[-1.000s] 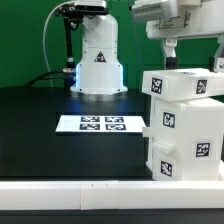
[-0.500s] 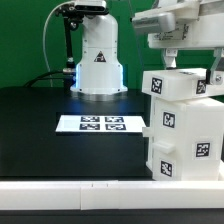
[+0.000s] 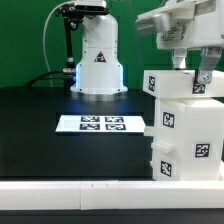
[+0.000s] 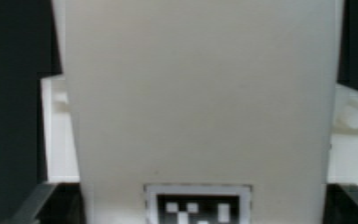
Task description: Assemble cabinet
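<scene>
The white cabinet box (image 3: pixel 186 138) stands at the exterior view's right, with tags on its faces. A white tagged panel (image 3: pixel 172 84) lies on top of it. My gripper (image 3: pixel 194 68) has come down over this panel, one finger behind it and one in front near its right end. In the wrist view the panel (image 4: pixel 194 100) fills the middle, with its tag (image 4: pixel 197 207) between my dark fingertips (image 4: pixel 44 203). The jaws have closed on the panel and grip it by its sides. The cabinet box shows pale behind it (image 4: pixel 350 110).
The marker board (image 3: pixel 100 124) lies flat on the black table, left of the cabinet. The white robot base (image 3: pixel 97 58) with its blue light stands behind it. A white rail (image 3: pixel 70 196) runs along the table's front edge.
My gripper has moved lower, down onto the right part of the top panel. The panel has turned a little; the cabinet has not moved.
</scene>
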Available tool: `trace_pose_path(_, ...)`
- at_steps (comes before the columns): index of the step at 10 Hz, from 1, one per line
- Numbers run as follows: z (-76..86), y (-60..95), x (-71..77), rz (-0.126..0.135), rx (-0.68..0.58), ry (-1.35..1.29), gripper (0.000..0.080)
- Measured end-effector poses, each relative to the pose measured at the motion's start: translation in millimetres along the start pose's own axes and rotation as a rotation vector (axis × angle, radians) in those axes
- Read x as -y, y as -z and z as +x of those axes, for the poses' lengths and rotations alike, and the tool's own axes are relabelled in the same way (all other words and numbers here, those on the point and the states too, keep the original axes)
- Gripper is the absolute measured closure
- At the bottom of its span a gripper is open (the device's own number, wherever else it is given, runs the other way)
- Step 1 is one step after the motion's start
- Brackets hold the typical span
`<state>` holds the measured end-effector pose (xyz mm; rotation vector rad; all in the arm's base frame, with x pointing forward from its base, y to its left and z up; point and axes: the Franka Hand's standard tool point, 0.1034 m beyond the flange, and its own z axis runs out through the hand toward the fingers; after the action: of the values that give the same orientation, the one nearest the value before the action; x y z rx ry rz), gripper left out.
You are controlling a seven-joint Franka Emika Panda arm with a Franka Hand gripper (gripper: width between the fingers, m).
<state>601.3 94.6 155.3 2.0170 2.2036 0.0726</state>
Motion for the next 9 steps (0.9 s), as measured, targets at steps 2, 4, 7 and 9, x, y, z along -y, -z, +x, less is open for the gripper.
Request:
trace_pose_path(2, -0.6, -0.7, -2.5, -0.002, -0.010, -0.066, 0.0246)
trace_pose_path(4, 2.4, -0.2, -5.7, 0.010, -0.027, -0.199, 0.0246)
trace_pose_path(7, 13.8, 0.0, -3.3, 0.025, -0.018, -0.539, 0.0246)
trace_pose_path(9, 20.7, 1.7, -3.8, 0.027, -0.013, -0.775, 0.0246)
